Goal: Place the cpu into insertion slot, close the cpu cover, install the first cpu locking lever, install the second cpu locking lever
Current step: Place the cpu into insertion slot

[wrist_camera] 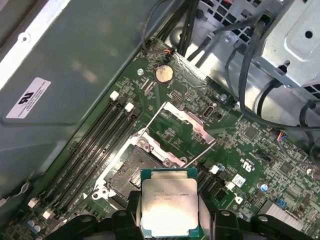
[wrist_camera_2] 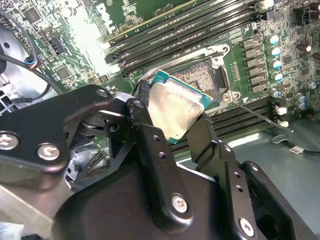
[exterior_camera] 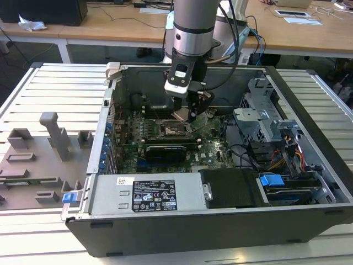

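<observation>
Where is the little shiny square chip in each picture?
Exterior view: the cpu hangs in the hand, in the middle of the case, just above the insertion slot.
Second wrist view: the cpu sits tilted in the hand, partly covering the insertion slot.
First wrist view: the cpu faces the camera, held beside the insertion slot.
Shared landmark: the insertion slot.
</observation>
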Controlling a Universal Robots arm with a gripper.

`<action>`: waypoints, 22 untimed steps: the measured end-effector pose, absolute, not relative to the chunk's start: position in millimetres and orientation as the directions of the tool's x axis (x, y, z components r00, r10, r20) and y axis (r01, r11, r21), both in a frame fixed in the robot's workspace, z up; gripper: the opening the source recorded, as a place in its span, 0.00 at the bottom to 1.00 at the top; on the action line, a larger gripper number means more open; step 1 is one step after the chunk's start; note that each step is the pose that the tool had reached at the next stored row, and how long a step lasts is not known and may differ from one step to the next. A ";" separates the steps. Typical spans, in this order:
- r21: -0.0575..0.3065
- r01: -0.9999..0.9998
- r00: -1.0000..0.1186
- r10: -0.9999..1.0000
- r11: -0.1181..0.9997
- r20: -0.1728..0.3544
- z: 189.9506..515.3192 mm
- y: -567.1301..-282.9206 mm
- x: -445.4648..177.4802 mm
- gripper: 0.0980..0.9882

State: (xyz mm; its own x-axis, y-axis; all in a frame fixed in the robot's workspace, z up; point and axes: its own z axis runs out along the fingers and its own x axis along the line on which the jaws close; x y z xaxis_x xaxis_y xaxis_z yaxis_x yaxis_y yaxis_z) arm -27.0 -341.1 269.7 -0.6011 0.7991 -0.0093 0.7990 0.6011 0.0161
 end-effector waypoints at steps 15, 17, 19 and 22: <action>0.012 0.857 -0.515 0.857 0.515 -0.015 269.4 -341.1 -27.0 0.50; 0.012 0.866 -0.500 0.866 0.500 -0.016 269.3 -341.1 -27.0 0.50; 0.011 0.874 -0.486 0.874 0.486 -0.016 269.3 -341.1 -27.0 0.50; 0.010 0.894 -0.448 0.894 0.448 -0.019 269.2 -341.1 -27.0 0.50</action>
